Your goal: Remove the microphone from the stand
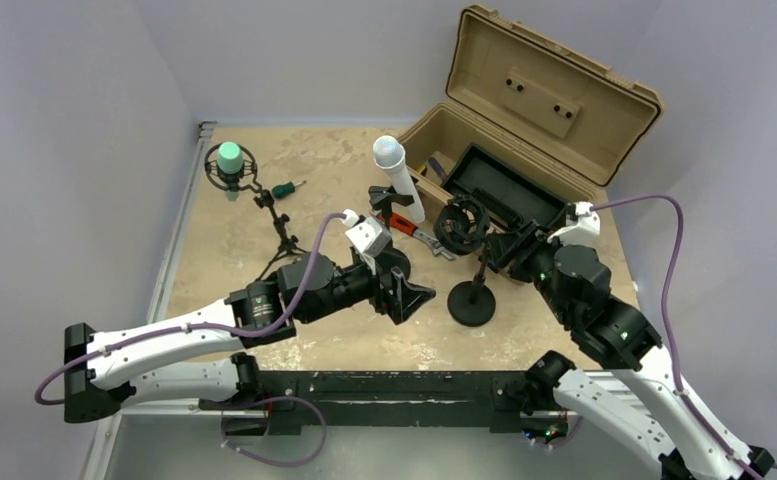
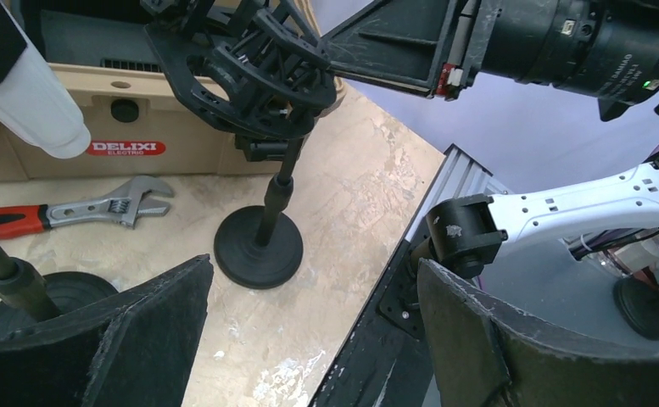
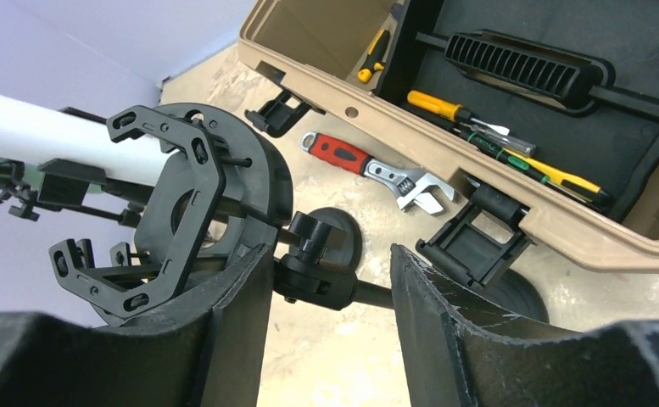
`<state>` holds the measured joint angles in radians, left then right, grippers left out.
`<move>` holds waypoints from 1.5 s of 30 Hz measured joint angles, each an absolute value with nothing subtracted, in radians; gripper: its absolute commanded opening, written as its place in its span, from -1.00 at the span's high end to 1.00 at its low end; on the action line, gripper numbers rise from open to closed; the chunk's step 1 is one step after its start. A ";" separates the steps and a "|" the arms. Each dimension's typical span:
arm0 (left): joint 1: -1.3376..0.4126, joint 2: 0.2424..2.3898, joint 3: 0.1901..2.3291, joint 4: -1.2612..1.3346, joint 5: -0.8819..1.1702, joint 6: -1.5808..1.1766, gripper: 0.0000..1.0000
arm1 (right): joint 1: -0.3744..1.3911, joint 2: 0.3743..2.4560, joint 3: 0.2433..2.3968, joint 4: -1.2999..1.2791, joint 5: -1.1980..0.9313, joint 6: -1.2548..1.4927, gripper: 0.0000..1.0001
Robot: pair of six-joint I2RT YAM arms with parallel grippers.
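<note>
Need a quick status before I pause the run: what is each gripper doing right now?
Left gripper: open, holding nothing.
Right gripper: open, fingers either side of the shock-mount stand, not clamped on it.

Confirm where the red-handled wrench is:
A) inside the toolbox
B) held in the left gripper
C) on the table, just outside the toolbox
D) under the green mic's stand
C: the wrench lies flat on the table, beside the front wall of the open toolbox, with nothing holding it.
</note>
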<state>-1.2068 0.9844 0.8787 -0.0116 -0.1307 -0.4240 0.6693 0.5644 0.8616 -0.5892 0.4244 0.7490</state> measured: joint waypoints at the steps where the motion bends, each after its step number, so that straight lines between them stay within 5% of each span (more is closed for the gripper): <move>1: -1.207 0.977 0.879 -0.013 -0.134 -0.422 -0.76 | 0.669 0.573 0.862 -0.583 0.426 0.757 0.01; 45: -1.207 0.912 0.873 -0.097 -0.217 -0.348 -0.75 | 0.669 0.635 0.984 -0.852 0.432 1.040 0.17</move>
